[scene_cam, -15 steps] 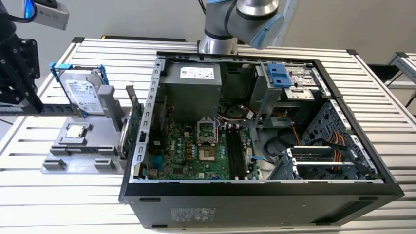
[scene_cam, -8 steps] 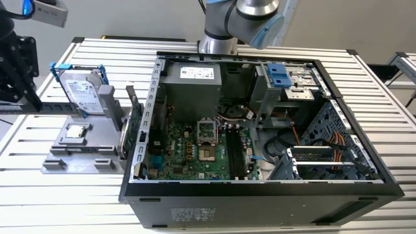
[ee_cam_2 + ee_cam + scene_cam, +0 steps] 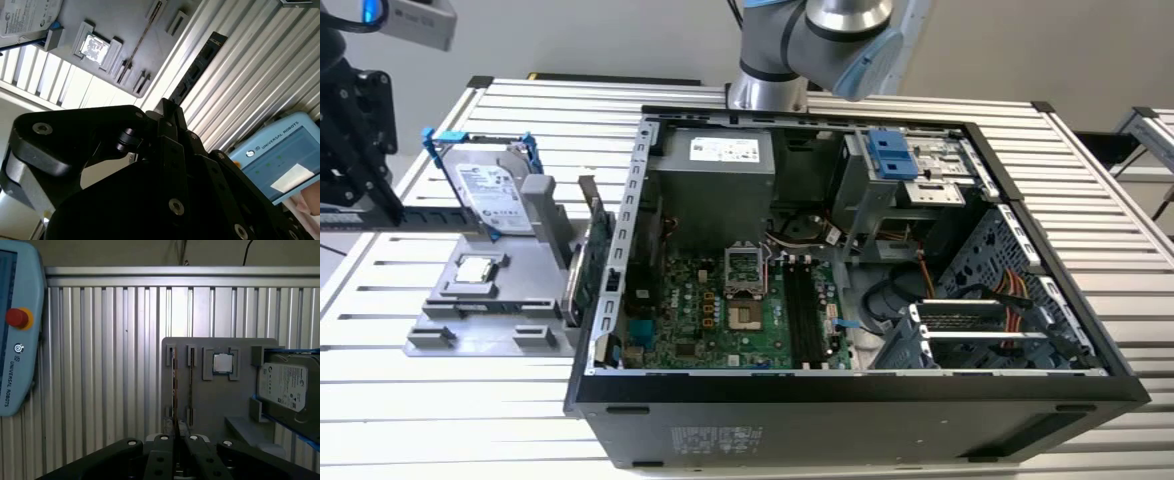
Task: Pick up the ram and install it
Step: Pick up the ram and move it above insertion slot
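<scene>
Presently, gripper (image 3: 176,434): fingers closed on the ram (image 3: 174,385).
ram: held in gripper, out of gray fixture (image 3: 215,400) slot.
gray fixture: 9 o'clock of computer case (image 3: 854,410), exterior view.

The table (image 3: 454,420) is ribbed metal, matt silver; the holder (image 3: 480,335) is matt grey plastic. The drive (image 3: 300,360) shows shiny metal and a paper label (image 3: 282,385), and the gripper (image 3: 176,432) is smooth black with slight gloss.

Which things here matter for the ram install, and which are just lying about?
Job: ram, gripper, memory slots in the open case.
Lying about: hard drive, processor, teach pendant.
</scene>
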Robot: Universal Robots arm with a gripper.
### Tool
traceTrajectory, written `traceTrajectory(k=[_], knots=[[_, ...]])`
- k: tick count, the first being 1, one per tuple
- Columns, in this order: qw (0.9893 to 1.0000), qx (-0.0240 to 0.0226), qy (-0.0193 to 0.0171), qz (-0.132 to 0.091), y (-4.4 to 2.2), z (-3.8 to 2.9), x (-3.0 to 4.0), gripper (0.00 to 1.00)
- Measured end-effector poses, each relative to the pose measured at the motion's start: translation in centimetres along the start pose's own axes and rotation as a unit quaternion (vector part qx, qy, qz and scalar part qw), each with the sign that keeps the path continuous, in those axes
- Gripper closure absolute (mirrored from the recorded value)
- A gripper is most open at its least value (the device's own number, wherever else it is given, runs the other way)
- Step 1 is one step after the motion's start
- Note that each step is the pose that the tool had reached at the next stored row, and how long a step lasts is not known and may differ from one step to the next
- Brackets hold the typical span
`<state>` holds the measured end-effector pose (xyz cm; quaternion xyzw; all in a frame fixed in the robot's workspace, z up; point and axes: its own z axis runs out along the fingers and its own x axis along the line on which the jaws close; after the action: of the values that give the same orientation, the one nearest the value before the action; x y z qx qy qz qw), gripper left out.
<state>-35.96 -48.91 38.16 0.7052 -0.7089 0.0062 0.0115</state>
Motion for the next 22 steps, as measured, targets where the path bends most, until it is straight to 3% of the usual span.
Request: traceTrajectory(k=[22], knots=[[1.0,0.0,0.0,0.0,0.01,-0.78,0.02,1.0]])
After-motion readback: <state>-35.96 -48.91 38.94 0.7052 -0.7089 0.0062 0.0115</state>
